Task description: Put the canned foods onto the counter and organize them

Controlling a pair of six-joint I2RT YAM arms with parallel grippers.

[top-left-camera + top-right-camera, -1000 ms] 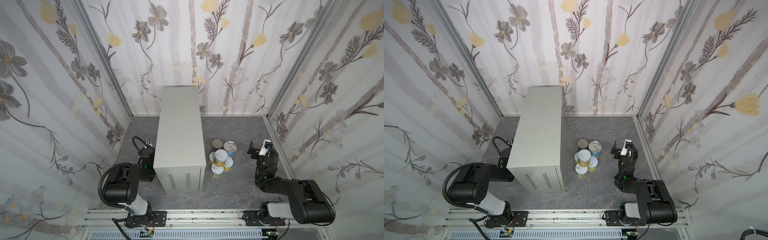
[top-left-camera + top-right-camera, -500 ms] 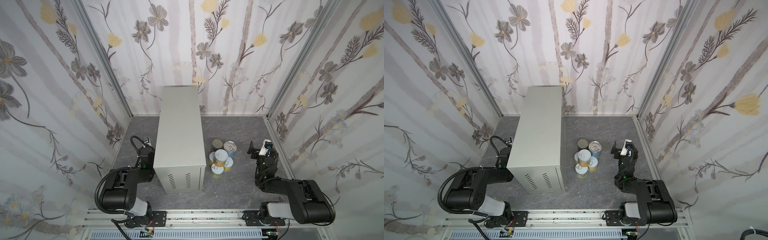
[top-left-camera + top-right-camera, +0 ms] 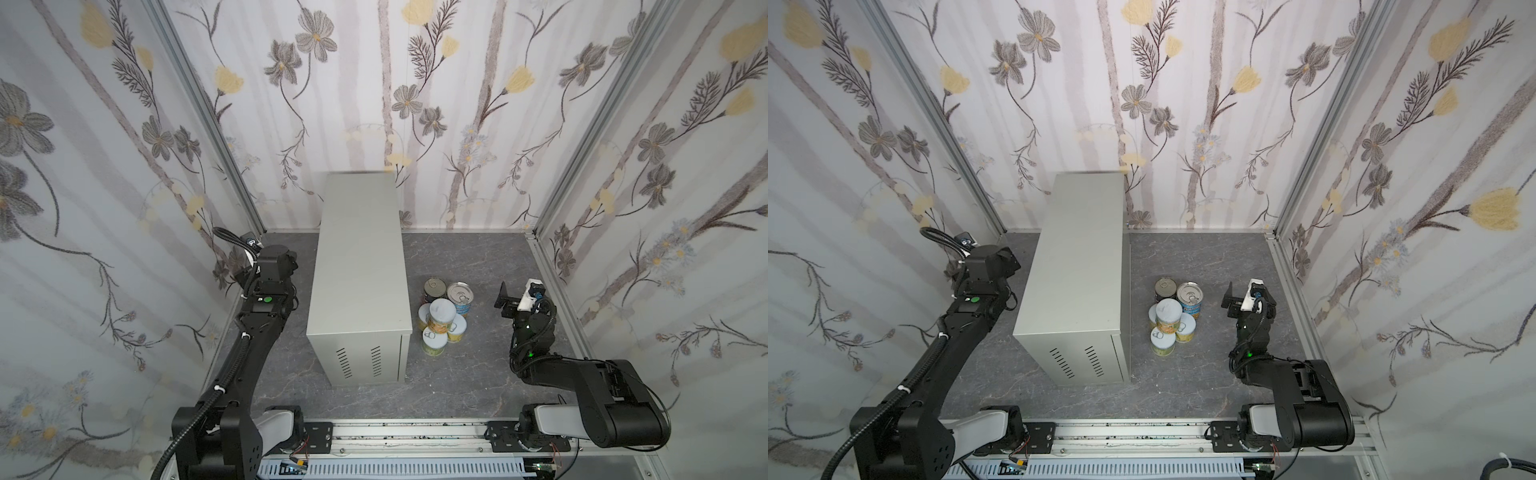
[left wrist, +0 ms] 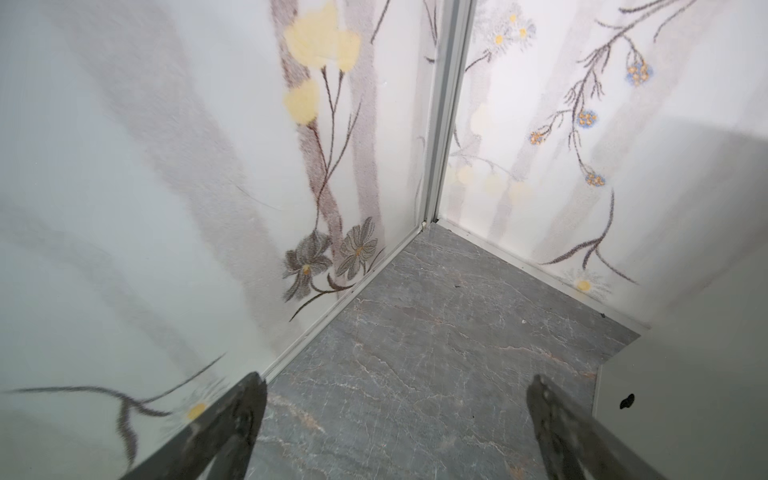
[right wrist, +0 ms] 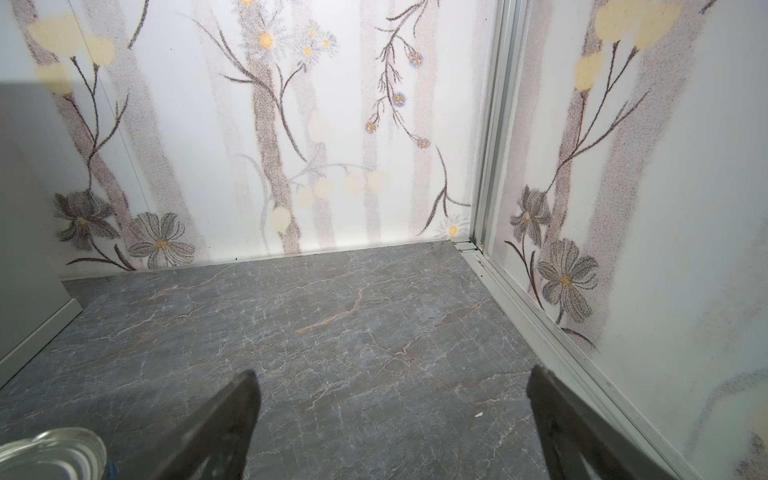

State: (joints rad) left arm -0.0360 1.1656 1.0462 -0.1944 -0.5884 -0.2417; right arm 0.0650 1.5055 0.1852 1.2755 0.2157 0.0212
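L gripper point(image 4: 395, 386) and R gripper point(image 5: 392, 382) both gape empty, and the canned foods point(image 3: 442, 318) sit bunched, touching, on the floor point(image 3: 457, 374) just beside the counter point(image 3: 359, 257), so I fear a finger going in btwn tins topples the one perched on top.

Canned foods point(image 3: 442, 316) cluster right of counter point(image 3: 360, 266).

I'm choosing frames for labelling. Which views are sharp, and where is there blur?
In both top views: even light, sharp on the canned foods and the counter. Left wrist view: the near wall is smeared, the left gripper blurry. Right wrist view: floor crisp, right gripper soft, one can lid out of focus.
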